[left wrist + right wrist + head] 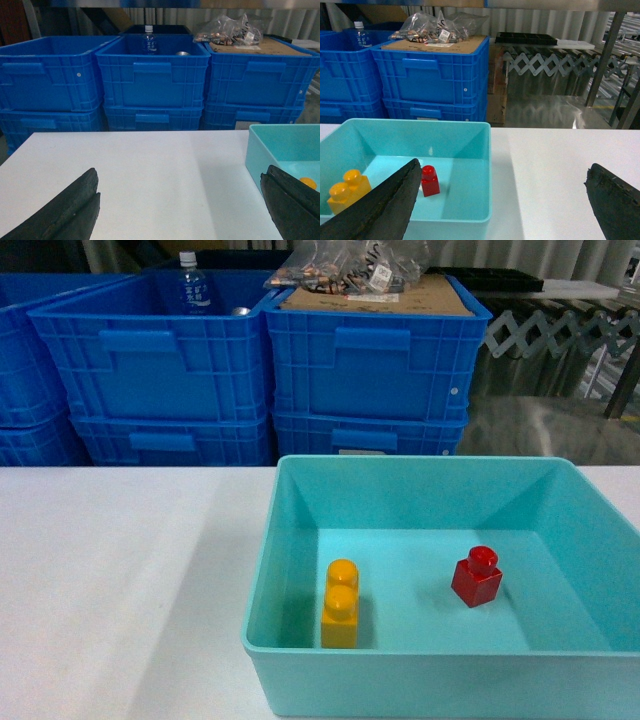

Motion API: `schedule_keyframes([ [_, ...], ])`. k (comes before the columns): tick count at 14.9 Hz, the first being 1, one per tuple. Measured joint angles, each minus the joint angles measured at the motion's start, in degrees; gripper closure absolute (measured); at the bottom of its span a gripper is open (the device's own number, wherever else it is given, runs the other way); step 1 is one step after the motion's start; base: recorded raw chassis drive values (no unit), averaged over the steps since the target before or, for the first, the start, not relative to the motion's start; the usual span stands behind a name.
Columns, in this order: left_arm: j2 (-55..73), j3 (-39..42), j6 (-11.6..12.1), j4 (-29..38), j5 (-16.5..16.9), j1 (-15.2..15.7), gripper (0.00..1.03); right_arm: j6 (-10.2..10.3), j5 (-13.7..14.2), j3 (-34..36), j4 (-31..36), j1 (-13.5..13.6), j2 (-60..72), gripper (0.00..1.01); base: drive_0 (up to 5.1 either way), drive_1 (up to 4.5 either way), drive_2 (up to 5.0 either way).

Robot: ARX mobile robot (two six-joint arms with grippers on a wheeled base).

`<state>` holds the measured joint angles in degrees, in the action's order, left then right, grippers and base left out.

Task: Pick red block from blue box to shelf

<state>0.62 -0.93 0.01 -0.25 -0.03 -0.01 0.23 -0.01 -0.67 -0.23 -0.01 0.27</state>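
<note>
White table (pixel 120 570) fronts stacked dark blue crates (pixel 250 360). Red block (pixel 477 577) sits upright in blue box (pixel 440 680), right of yellow brick (pixel 340 603), well apart. Left gripper (pixel 180 210), right gripper (pixel 500 200) both spread wide, empty. Risk: finger clips box wall on descent, tips block.

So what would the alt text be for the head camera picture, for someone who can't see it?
A turquoise blue box sits on a white table, holding a small red block on the right and a taller orange-yellow brick on the left, standing apart. Dark blue crates are stacked behind the table. No robot arm is visible.
</note>
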Motion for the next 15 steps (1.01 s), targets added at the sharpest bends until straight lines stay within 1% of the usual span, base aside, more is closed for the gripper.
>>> schedule_keyframes([
  [15,0.0,0.0,0.0,0.0,0.0,0.0,0.05,0.0,0.0,0.0,0.0,0.0,0.0,0.03,0.0,0.0,0.0],
])
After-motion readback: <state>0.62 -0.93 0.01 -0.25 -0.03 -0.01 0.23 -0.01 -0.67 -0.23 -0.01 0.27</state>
